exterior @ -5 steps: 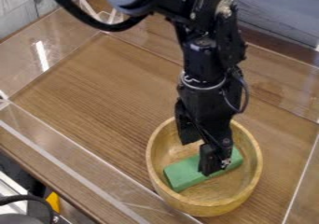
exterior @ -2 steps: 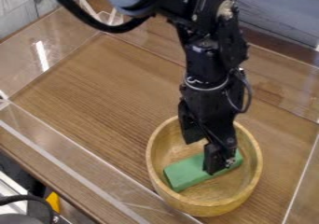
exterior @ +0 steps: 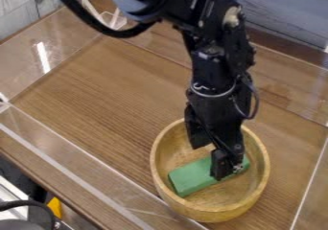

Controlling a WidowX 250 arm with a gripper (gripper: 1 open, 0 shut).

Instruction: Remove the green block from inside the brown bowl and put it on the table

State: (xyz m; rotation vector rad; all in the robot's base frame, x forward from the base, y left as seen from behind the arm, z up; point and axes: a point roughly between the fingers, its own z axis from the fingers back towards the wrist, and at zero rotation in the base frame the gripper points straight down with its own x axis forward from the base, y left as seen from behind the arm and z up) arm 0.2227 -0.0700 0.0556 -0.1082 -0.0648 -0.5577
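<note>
Table (exterior: 96, 98): brown wood grain, edged w/ clear acrylic walls (exterior: 80, 181). Arm (exterior: 216, 42): black, reached down over bowl. Bowl (exterior: 161, 167): brown, round, thick-rimmed, set on table near acrylic wall. Gripper (exterior: 216, 157): black, lowered into bowl, jaws spread wide, one fingertip seen over block's end; contact w/ block can't be told. Block (exterior: 193, 177): green, rectangular, laid inside bowl, partly hidden by gripper.

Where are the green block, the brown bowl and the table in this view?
Green block (exterior: 191, 178): camera view, its exposed left part.
Brown bowl (exterior: 161, 168): camera view, left inner wall.
Table (exterior: 96, 104): camera view, bare wood left of the arm.
</note>
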